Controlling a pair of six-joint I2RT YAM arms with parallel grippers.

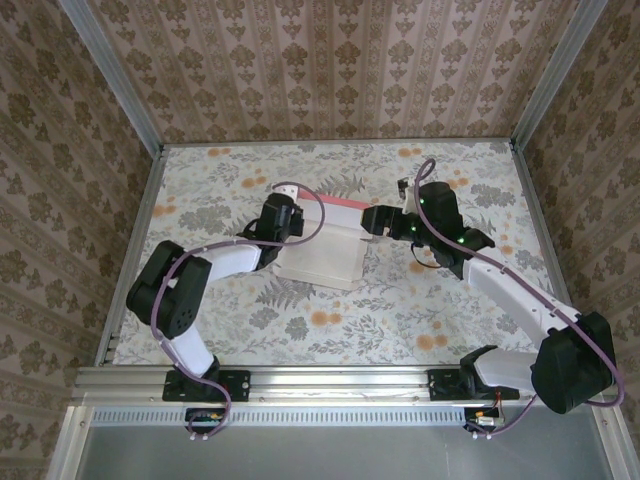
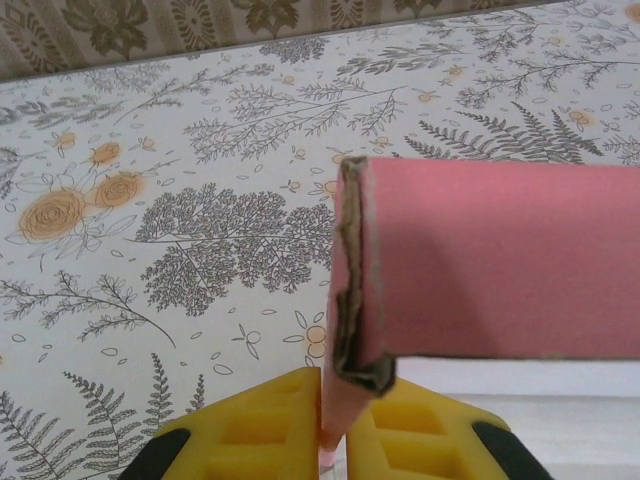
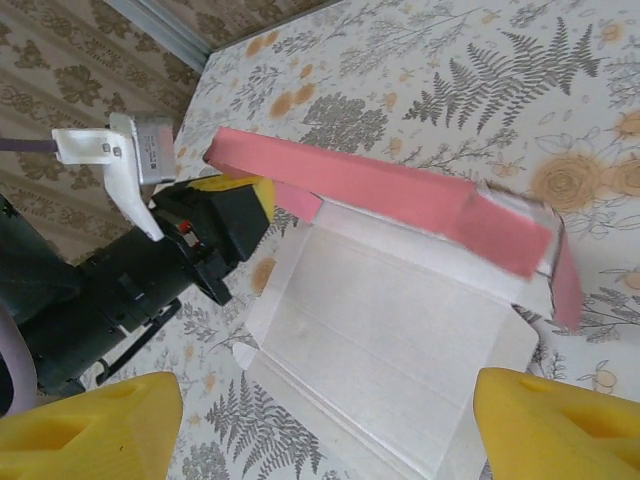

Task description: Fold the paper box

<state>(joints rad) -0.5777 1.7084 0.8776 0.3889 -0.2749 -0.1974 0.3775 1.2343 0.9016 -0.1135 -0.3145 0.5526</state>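
Because the left tool (image 2: 335, 432) is clamped on a pink end flap of the box (image 1: 320, 255), its yellow fingers (image 2: 265, 425) together on the thin card, the far wall stands up from the sheet instead of lying flat. The box sits mid-table (image 1: 400, 320) between the two arms, pale inner side up, with the raised pink wall along its far edge. In the right wrist view, the wall's right end has a tab bent round the corner.

The right tool (image 1: 372, 220) holds nothing. Its fingers are wide apart and it hovers just beside the box's right side, facing the wall. That placement looks meant for taking the right end while the left pinch anchors the card against sliding. The near panels lie flat, so most of the folding seems yet to do.
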